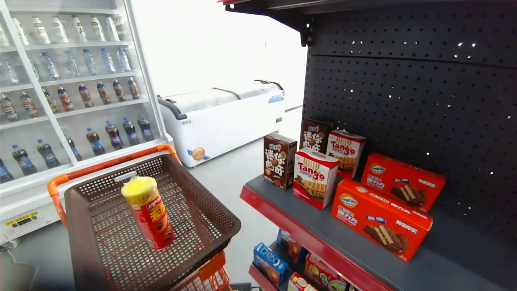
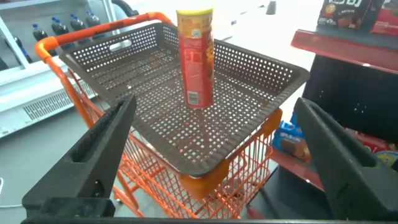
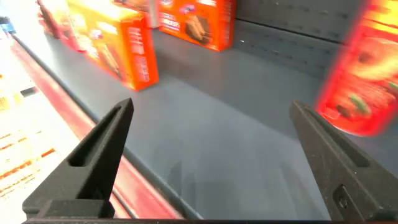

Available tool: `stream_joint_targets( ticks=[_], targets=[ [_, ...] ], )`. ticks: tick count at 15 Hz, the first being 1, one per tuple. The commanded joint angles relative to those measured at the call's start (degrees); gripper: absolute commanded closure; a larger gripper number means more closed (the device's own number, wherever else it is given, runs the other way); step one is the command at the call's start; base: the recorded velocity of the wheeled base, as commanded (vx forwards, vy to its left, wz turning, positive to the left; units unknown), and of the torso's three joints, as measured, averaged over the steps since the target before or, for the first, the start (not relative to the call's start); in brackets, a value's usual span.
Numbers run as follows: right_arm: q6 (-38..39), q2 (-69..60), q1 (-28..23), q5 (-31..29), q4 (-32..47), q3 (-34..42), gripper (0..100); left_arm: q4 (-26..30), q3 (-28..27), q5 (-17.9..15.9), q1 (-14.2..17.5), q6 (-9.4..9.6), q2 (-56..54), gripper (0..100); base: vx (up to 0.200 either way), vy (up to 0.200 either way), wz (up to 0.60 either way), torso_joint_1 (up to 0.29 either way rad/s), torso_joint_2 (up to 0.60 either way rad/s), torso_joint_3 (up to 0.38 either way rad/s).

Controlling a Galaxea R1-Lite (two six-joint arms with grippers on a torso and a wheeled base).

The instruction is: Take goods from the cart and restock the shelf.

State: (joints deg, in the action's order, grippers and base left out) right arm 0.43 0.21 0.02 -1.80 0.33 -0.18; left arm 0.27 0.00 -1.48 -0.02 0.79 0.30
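1. A tall red snack can with a yellow lid (image 1: 148, 212) stands upright in the brown perforated plastic basket (image 1: 101, 230) on the orange wire cart (image 1: 54, 186), at the left. It is not yet picked up, so at least this item is left to shelve.
2. At the right, the grey shelf with a red front edge (image 1: 278, 200) already carries rows of boxes, with bare deck at its near right.
3. The left gripper (image 2: 214, 104) hangs released and wide, empty, just short of the basket. The can stands beyond it, apart, roughly centred between the jaws.
4. The right gripper (image 3: 211, 107) is released and empty above the bare shelf deck, well apart from the can.
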Motion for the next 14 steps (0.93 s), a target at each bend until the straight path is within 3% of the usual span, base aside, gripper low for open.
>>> stream_joint_targets(
  ticks=[1, 8, 14],
  targets=[
    [0.0, 0.0, 0.1, 0.0, 0.0, 0.0, 0, 0.0, 0.0, 0.0, 0.0, 0.00, 0.0, 0, 0.000, 0.000, 0.00, 0.000, 0.00, 0.000],
    [0.0, 0.0, 0.1, 0.0, 0.0, 0.0, 0, -0.1, 0.0, -0.5, 0.0, 0.61, 0.0, 0, 0.000, 0.000, 0.00, 0.000, 0.00, 0.000],
    [0.0, 0.0, 0.1, 0.0, 0.0, 0.0, 0, -0.1, 0.0, -0.3, 0.0, -0.09, 0.0, 0, 0.000, 0.000, 0.00, 0.000, 0.00, 0.000]
  ],
)
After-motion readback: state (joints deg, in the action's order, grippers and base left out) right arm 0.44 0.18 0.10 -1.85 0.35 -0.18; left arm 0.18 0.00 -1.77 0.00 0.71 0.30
